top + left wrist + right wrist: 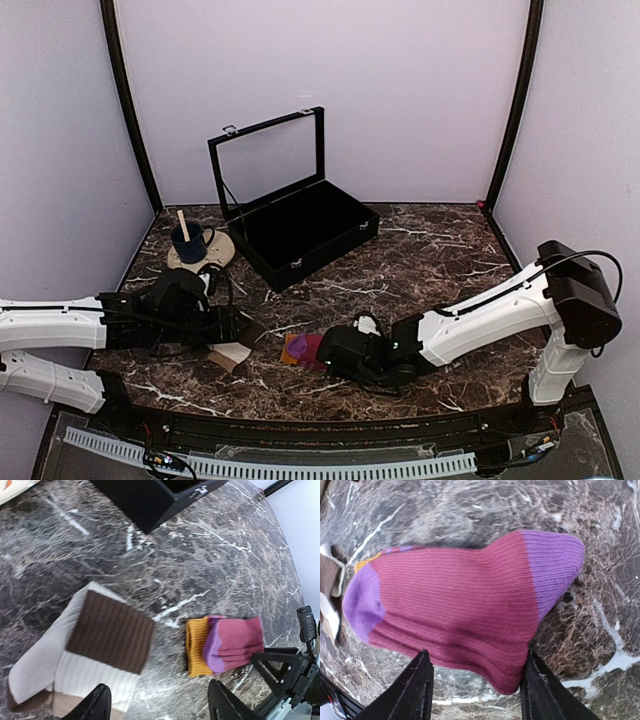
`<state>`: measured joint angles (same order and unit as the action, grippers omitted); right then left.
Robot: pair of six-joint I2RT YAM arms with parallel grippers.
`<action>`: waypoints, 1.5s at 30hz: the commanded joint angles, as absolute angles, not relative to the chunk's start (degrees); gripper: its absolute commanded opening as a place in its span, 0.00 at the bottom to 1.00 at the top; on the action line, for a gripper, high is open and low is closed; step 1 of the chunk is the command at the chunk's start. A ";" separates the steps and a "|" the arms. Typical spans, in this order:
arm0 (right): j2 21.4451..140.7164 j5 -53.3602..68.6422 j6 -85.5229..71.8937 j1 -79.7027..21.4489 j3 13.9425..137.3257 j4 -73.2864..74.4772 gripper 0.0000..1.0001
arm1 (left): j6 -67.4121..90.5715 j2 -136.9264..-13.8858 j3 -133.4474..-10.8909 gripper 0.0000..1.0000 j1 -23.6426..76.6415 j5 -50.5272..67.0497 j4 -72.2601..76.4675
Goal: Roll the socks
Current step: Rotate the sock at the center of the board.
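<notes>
no readable text, labels or numbers

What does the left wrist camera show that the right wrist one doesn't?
Only the left wrist: the black case's corner. Only the right wrist: the pink sock close up, purple at both ends, its edge between the open right pincer's fingers. Both: the pink sock on the marble table, plus some cream sock.

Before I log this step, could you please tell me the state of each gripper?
Left gripper: open, holding nothing.
Right gripper: open, with the pink sock lying loose between its fingers.
</notes>
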<state>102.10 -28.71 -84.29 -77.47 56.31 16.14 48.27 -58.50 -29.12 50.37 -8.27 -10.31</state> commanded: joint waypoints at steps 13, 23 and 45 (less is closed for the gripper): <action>91.70 -36.07 -76.40 -77.62 60.32 32.78 0.62 | 44.16 -76.98 -38.96 0.57 55.67 -1.31 2.75; 90.52 -30.04 -61.28 -66.94 56.15 24.35 0.29 | 44.03 -85.16 -44.36 0.32 58.58 1.01 2.09; 103.68 -16.88 -50.76 -59.28 58.96 15.11 0.13 | 44.80 -85.49 -41.18 0.00 64.34 4.80 -2.43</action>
<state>102.61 -18.96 -51.11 -59.77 58.61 16.80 44.38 -87.50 -42.54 62.76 3.97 -0.21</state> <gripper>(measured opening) 0.131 0.012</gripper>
